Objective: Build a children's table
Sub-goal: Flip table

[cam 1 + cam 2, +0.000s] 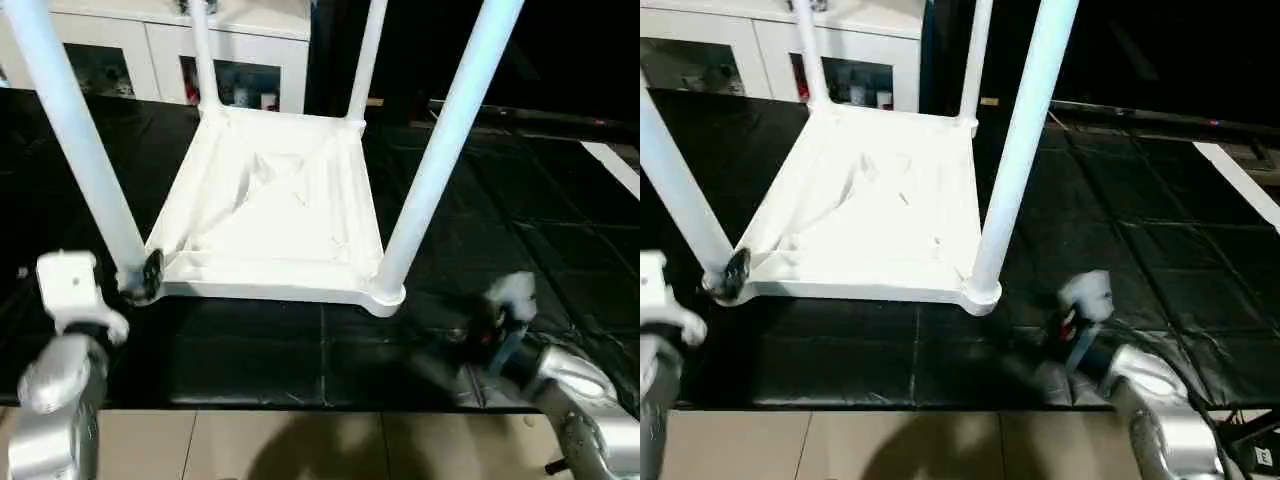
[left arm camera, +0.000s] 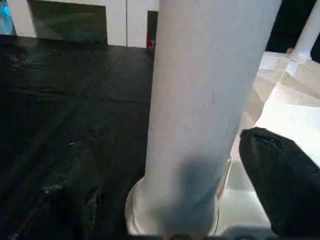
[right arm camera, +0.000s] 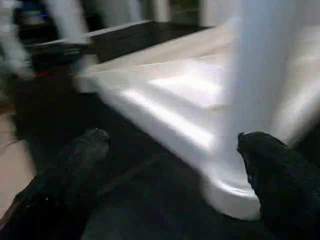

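Observation:
The children's table lies upside down on the black mat, its ribbed underside (image 1: 270, 215) facing up. All four white legs stand in the corner sockets: near-left (image 1: 75, 140), near-right (image 1: 440, 150), far-left (image 1: 203, 55) and far-right (image 1: 367, 60). My left gripper (image 1: 140, 280) is open at the base of the near-left leg (image 2: 205, 115), with a black finger (image 2: 280, 185) on the table side of it. My right gripper (image 3: 175, 150) is open, low over the mat. It points at the near-right corner socket (image 3: 235, 195) and stands a little short of it.
A white cabinet (image 1: 150, 50) with glass doors stands behind the table. The black mat (image 1: 260, 350) ends at tan floor tiles (image 1: 300, 445) close in front of me. A white strip (image 1: 615, 165) lies on the mat at the far right.

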Robot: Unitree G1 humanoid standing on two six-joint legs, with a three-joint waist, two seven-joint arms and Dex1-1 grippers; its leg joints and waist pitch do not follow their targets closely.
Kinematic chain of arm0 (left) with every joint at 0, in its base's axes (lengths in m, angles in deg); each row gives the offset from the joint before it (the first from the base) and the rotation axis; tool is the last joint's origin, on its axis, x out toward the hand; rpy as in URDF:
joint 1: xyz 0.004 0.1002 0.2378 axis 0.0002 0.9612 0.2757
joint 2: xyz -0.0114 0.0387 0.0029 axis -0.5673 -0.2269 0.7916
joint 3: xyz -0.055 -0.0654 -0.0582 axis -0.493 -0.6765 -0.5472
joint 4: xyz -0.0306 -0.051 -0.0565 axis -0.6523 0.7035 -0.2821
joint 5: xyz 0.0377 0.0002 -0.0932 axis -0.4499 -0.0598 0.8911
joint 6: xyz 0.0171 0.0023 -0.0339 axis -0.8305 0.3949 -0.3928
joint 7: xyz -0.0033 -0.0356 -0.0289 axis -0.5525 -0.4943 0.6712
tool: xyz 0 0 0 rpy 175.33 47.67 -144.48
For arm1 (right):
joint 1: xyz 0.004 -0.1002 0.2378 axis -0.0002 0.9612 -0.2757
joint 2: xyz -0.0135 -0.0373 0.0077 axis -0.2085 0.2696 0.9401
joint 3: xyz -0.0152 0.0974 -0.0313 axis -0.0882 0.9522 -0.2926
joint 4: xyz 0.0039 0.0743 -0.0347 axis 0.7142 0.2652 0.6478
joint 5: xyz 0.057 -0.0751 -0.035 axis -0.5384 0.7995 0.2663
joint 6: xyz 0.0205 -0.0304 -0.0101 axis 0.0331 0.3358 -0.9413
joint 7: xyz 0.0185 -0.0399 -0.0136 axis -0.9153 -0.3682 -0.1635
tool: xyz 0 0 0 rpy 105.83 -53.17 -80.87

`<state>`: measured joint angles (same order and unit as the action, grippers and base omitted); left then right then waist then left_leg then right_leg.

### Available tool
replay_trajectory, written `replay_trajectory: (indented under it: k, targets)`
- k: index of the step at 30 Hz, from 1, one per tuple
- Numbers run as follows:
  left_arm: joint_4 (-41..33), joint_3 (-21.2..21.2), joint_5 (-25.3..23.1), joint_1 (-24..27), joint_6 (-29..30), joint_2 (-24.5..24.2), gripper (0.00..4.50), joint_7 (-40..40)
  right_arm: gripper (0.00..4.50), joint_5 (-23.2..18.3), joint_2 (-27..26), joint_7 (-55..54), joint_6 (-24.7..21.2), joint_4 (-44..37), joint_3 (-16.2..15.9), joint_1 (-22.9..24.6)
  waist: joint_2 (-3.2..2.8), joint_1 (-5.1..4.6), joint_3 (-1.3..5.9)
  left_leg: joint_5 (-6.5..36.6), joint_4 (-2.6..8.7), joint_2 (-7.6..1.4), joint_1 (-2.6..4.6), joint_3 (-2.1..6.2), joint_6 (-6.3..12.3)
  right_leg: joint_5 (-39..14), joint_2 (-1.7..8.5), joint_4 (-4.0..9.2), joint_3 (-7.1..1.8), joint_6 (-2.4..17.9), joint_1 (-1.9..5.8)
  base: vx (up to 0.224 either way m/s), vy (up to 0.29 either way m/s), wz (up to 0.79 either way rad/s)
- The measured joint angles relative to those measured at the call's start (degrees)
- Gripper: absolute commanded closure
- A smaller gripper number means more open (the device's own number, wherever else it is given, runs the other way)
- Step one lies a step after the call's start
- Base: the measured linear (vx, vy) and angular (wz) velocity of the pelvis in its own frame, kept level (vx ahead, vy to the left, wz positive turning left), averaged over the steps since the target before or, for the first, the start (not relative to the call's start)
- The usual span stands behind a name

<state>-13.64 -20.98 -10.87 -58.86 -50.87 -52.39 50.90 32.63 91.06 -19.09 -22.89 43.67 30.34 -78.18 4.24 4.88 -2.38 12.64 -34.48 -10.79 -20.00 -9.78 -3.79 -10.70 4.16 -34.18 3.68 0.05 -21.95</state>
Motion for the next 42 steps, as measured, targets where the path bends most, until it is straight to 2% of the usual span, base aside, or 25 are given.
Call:
replay_trajectory:
  k: [3, 8, 14, 17, 21, 33, 42]
  targets:
    - [2.3, 0.0, -0.1, -1.1, 0.0, -0.4, 0.57, 0.0, 0.0, 1.2, -1.4, -0.9, -1.3, -0.4, -2.5, -2.2, -0.08, -0.12, -0.03, 0.0, -0.01, 0.0, 0.0, -0.01, -0.05, 0.1, 0.0, -0.01, 0.0, 0.1, -0.02, 0.0, 0.0, 0.0]
    - [3.7, 1.0, -0.4, -1.5, -0.1, -1.2, 1.08, 0.0, 0.0, 3.6, -2.4, -3.3, -3.5, -0.6, -5.7, -4.8, -0.22, 0.25, -0.07, 0.0, -0.01, -0.02, 0.03, 0.01, -0.07, 0.1, 0.0, 0.01, 0.04, 0.1, -0.04, 0.0, 0.0, 0.0]
    - [4.5, 1.2, -0.3, -1.9, -0.7, -1.2, 1.64, 0.1, 0.0, 3.9, -6.4, -4.6, -4.7, -0.6, -9.5, -7.4, -0.29, 0.11, -0.1, -0.1, -0.01, -0.06, 0.02, 0.0, -0.1, 0.1, -0.01, 0.0, 0.07, 0.1, -0.1, 0.0, 0.0, 0.0]
    - [4.5, 1.7, -0.3, -2.0, -0.9, -1.6, 1.8, 0.4, 0.0, 4.8, -6.4, -4.6, -4.7, -0.6, -10.6, -7.4, -0.31, 0.15, -0.11, -0.1, -0.01, -0.07, 0.03, 0.0, -0.1, 0.1, -0.01, 0.01, 0.07, 0.1, -0.11, 0.0, 0.0, 0.0]
    - [4.5, 2.1, -0.2, -2.0, -0.8, -2.0, 2.3, 0.9, 0.0, 5.0, -6.4, -4.6, -5.0, -0.7, -11.4, -7.3, -0.37, 0.18, -0.15, -0.1, -0.01, -0.06, 0.02, 0.0, -0.1, 0.1, -0.01, 0.01, 0.07, 0.1, -0.11, 0.0, 0.0, 0.0]
    - [2.9, 2.7, 0.9, -1.9, 1.8, -1.4, 2.43, 1.4, 0.0, 5.8, -7.7, -6.9, -6.0, -0.5, -12.0, -7.3, -0.41, 0.39, -0.17, -0.1, -0.01, -0.04, 0.01, -0.01, -0.1, 0.0, 0.02, 0.02, 0.07, 0.1, -0.11, 0.0, 0.0, 0.0]
    - [-2.9, 2.3, 3.8, -1.9, 9.1, 4.4, 2.43, -1.4, 0.0, 8.1, -12.7, -13.6, -6.7, 3.5, -12.0, -9.7, -0.71, 0.48, -0.36, -0.2, 0.0, -0.05, -0.06, -0.07, -0.24, 0.0, 0.07, -0.09, 0.07, 0.1, -0.2, 0.0, 0.0, 0.0]
